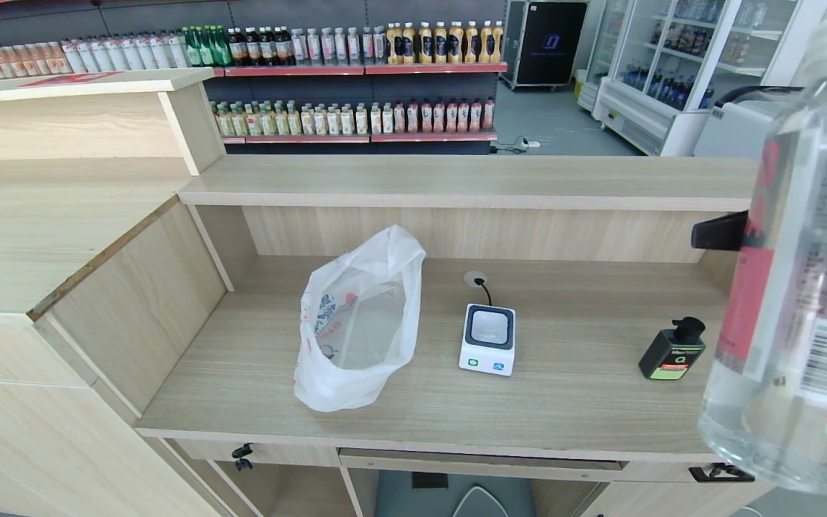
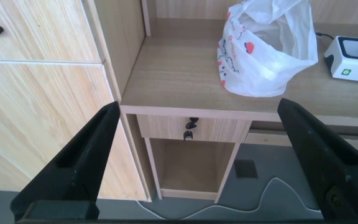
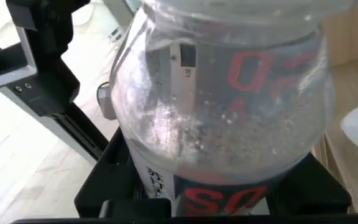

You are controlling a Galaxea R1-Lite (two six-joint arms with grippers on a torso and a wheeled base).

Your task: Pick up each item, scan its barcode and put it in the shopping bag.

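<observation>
The clear bottle is smooth, see-through plastic with clear liquid inside. It carries a red and white printed label, and a barcode panel faces the head camera. It hangs in the air at the robot's right, in front of and above the right end of the surface. Its long axis runs close to vertical, with the ribbed neck end up, the rounded base down and the top leaning a little to the right.

The right tool is clamped on the bottle at about mid-height, one black finger on each side. In the right wrist view the bottle bulges as a curved dome, beaded with small bubbles, above the tool.

The surface is pale laminate with a fine straight wood grain, set in a recess below a raised ledge. On its left part sits the shopping bag, made of thin, crinkled white film with red and blue print. Its mouth gapes toward the robot. Just to the right of it stands the scanner, a small white rounded box with a dark-framed square window on top. A black cable runs from its back into a round hole. Well to the right stands a small dark pump bottle with a green label.

The left tool is spread wide and holds nothing. Its two matt black tapered fingers are low in front of the surface's left corner, near a drawer.
</observation>
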